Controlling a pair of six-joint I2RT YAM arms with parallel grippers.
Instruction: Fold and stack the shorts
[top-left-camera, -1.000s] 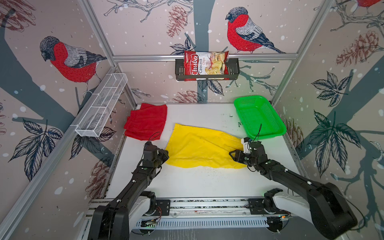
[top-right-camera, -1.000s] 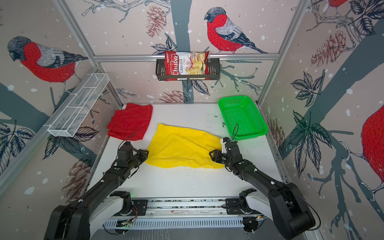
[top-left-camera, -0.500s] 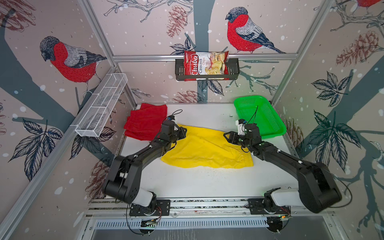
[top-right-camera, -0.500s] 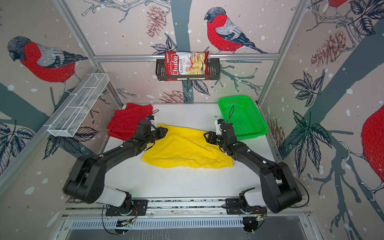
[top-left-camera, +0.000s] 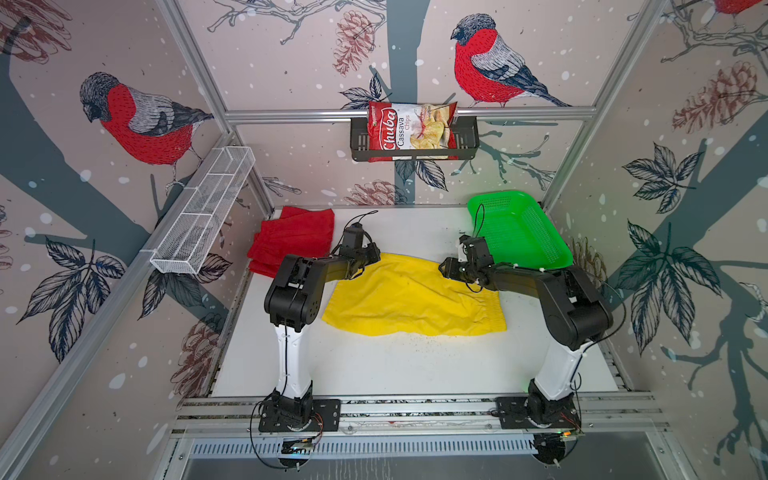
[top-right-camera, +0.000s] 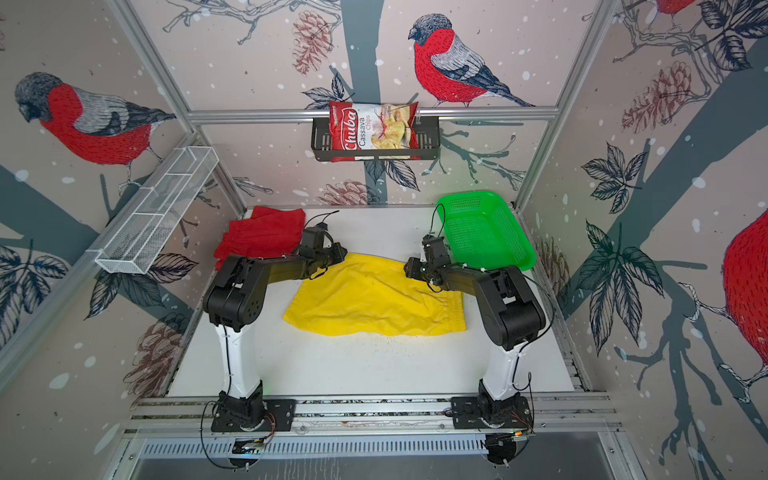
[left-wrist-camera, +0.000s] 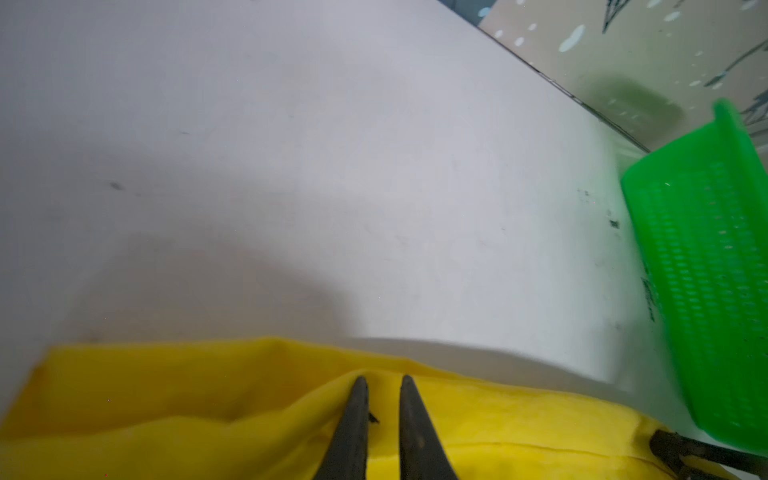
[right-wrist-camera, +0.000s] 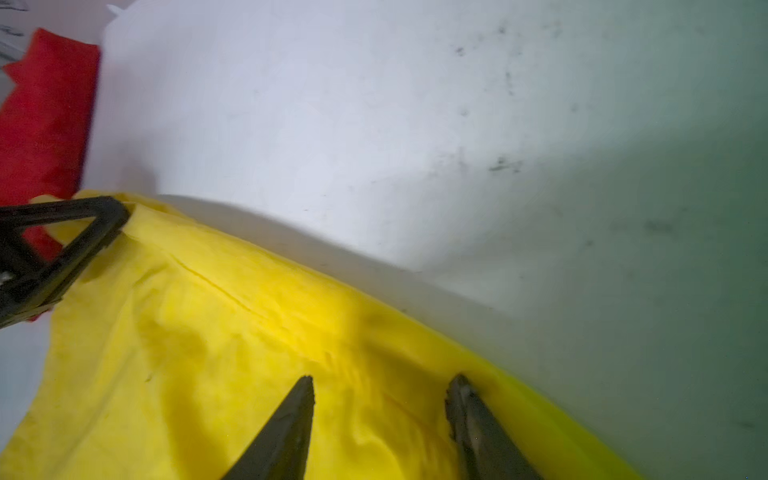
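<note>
Left wrist view shows our left gripper (left-wrist-camera: 382, 379) nearly closed, pinching the far edge of the yellow shorts (left-wrist-camera: 166, 395), spread mid-table; our right gripper (right-wrist-camera: 380, 380) straddles it half-open, apparently gripping nothing. We judge the cloth light and limp: pinch hems or waistband. Red shorts (top-left-camera: 295, 237) lie far left.

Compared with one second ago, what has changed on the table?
The left gripper and right gripper went from the left and right ends of the yellow shorts to their far edge. The left pinches the cloth; the right stands open. The red shorts and green basket stayed put.
</note>
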